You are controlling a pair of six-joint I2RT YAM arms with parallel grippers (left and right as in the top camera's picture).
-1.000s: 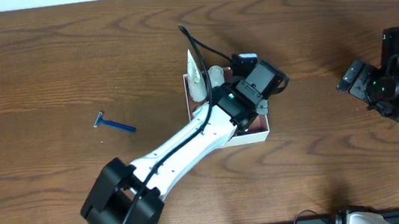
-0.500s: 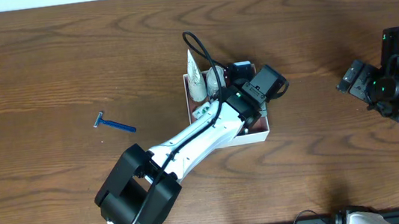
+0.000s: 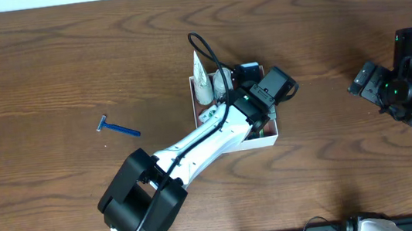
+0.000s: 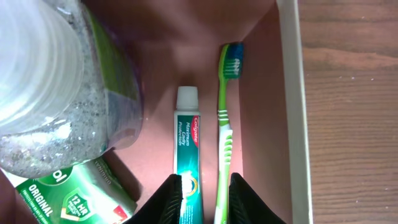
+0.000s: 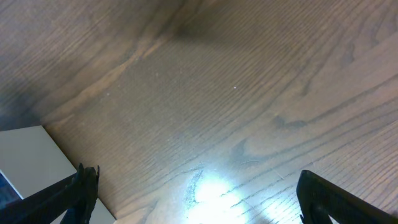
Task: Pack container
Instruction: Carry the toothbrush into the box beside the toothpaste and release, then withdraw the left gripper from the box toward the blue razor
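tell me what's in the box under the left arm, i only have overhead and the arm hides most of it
Observer: The left wrist view shows a Colgate toothpaste tube lying flat on the pinkish floor of the container.
Operator: anything next to it
Observer: A green toothbrush lies alongside it, between the tube and the white wall, with its bristle head at the end away from the fingers.
Operator: is the left gripper holding either one
Observer: It doesn't look like it. The left gripper is open, with its fingers spread to either side of the pair and pinching neither.
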